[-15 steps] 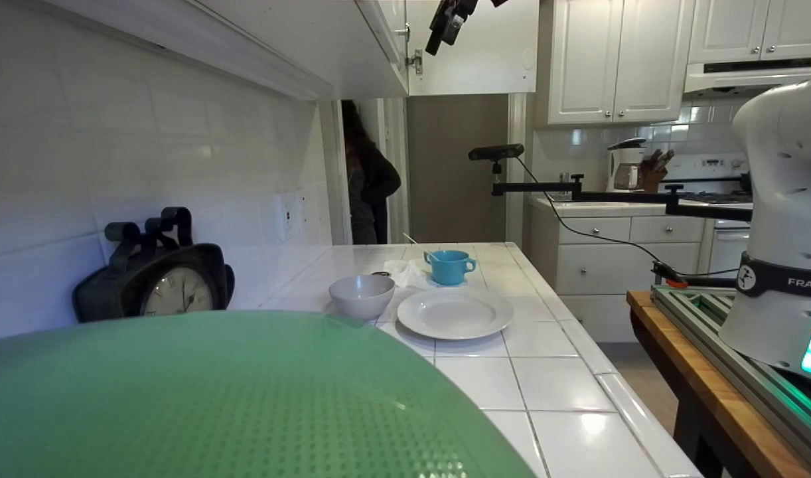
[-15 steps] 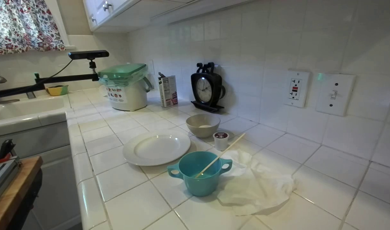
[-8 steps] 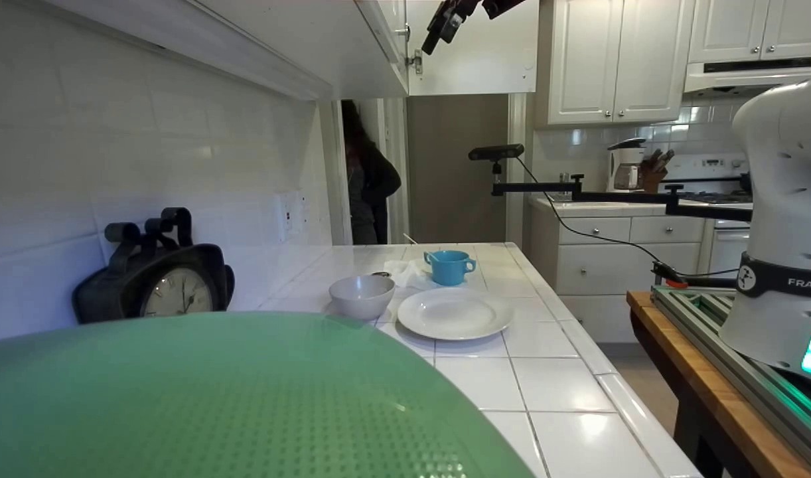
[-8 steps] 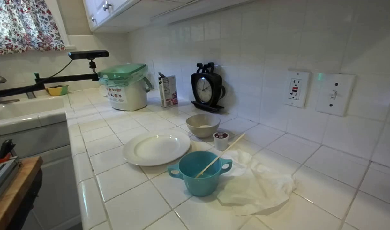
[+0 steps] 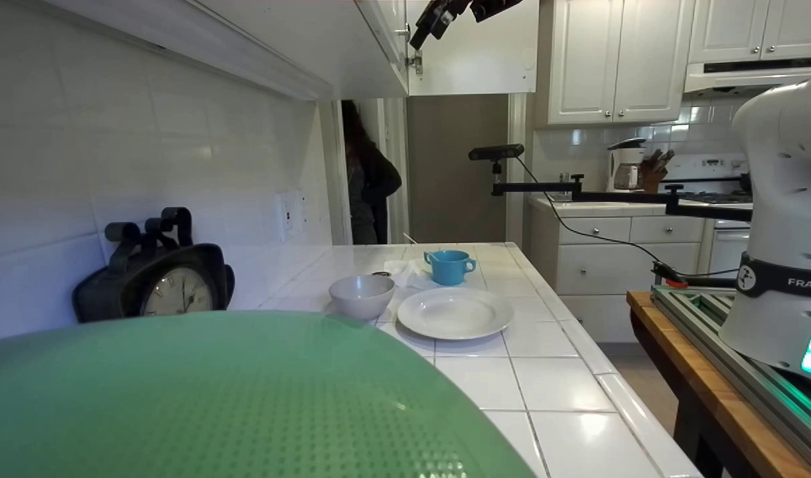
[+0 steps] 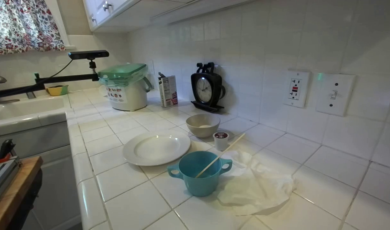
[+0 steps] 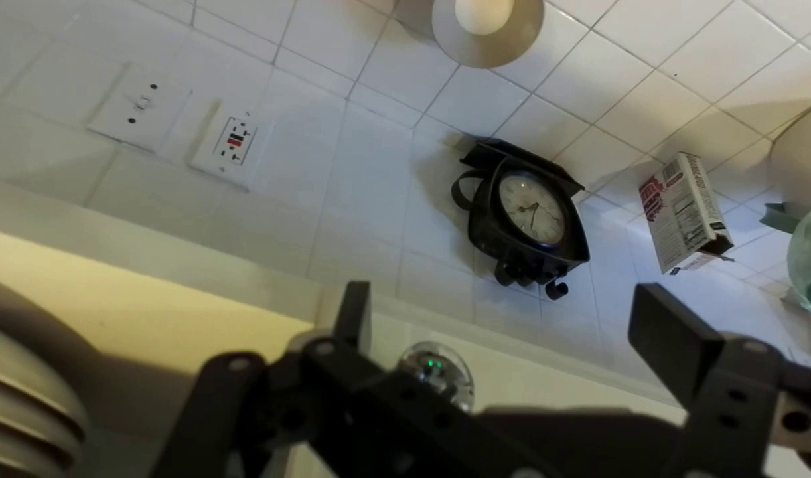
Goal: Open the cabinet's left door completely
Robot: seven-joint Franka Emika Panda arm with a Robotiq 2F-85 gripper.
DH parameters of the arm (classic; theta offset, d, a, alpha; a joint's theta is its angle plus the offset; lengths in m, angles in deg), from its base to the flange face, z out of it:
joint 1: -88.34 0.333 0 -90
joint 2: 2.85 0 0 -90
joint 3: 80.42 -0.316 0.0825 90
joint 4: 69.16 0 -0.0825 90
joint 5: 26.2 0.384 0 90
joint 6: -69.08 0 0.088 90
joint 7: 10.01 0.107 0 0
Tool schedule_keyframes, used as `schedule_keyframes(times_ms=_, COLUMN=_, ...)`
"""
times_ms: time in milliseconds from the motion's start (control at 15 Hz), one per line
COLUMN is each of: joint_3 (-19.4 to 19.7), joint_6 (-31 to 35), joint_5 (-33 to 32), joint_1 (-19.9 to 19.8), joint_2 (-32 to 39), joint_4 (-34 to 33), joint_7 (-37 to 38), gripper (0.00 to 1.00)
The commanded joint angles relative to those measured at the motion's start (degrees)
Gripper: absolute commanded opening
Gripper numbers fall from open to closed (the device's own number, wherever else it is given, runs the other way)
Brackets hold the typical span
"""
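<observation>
Since the earlier frame the fingers (image 5: 427,30) have shifted a bit twd the hinge (image 5: 416,61) of the open door (image 5: 485,60) in an exterior view; the counter (image 6: 144,204) looks unchanged. Wrist view: fingers wide apart, black, sq. blocky tips, w/ a round shiny knob (image 7: 445,372) in the gap; can't tell if they touch it. Knob is on the left door (image 7: 531,382), white, looks shut, beside the open bay of the cabinet (image 5: 312,40): cream interior, stacked pale dishes (image 7: 27,405) w/ curved rims. Open door = flat white slab.

Counter = glossy white tile, thin grout lines. On it: teal cup (image 6: 199,183), 2 loop handles, thin pale stick (image 6: 227,150) leaning in it; crumpled thin paper (image 6: 258,188) beside; small white pod (image 6: 221,142) w/ dark top; smooth rounded bowl (image 6: 203,129); round white plate (image 6: 156,148), wide rim; black clock (image 6: 204,89) w/ scrolled top & round face; thin card box (image 6: 168,91), flap up; pale rounded bin (image 6: 131,100), green lid (image 6: 124,71), clear plastic liner (image 6: 140,79). Dimpled green surface (image 5: 246,392) fills the foreground in an exterior view.

Room: white tiled wall (image 6: 265,48) w/ outlet (image 6: 296,88) & switch (image 6: 335,94), floral curtain (image 6: 26,25), sink (image 6: 32,107), white framed cupboards (image 5: 618,60), coffee mkr (image 5: 618,158), person (image 5: 372,169) part-hidden in a doorway (image 5: 338,172), white arm (image 5: 774,219) on a wood-edged stand (image 5: 714,395).
</observation>
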State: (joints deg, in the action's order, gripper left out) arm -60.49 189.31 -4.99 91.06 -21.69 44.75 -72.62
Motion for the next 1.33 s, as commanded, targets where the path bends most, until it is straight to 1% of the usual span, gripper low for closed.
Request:
schedule_keyframes(times_ms=0, joint_3=-0.9, joint_6=-0.8, joint_5=1.6, joint_1=-1.4, joint_2=0.5, joint_4=-0.7, joint_7=-2.0, gripper=1.0)
schedule_keyframes(times_ms=133, joint_3=0.5, joint_6=-3.6, joint_5=2.8, joint_1=-1.2, joint_2=0.6, joint_4=-2.3, joint_7=-4.7, gripper=1.0)
schedule_keyframes(times_ms=267, joint_3=2.3, joint_6=-10.2, joint_5=2.6, joint_1=-1.7, joint_2=1.0, joint_4=-5.0, joint_7=-7.6, gripper=1.0)
schedule_keyframes(times_ms=400, joint_3=3.8, joint_6=-16.4, joint_5=2.2, joint_1=-2.6, joint_2=1.6, joint_4=-7.6, joint_7=-12.4, gripper=1.0)
schedule_keyframes(times_ms=533, joint_3=5.1, joint_6=-19.9, joint_5=3.0, joint_1=-3.3, joint_2=2.6, joint_4=-9.5, joint_7=-17.6, gripper=1.0)
schedule_keyframes(times_ms=600, joint_3=5.4, joint_6=-19.7, joint_5=4.0, joint_1=-3.5, joint_2=2.9, joint_4=-9.8, joint_7=-20.3, gripper=1.0)
schedule_keyframes(times_ms=800, joint_3=6.2, joint_6=-18.6, joint_5=11.0, joint_1=-3.4, joint_2=4.9, joint_4=-10.5, joint_7=-28.2, gripper=1.0)
schedule_keyframes(times_ms=1000, joint_3=5.9, joint_6=-21.0, joint_5=19.0, joint_1=-4.3, joint_2=8.3, joint_4=-12.5, joint_7=-34.3, gripper=1.0)
schedule_keyframes(times_ms=1267, joint_3=4.7, joint_6=-25.2, joint_5=24.5, joint_1=-7.4, joint_2=12.6, joint_4=-15.7, joint_7=-38.7, gripper=1.0)
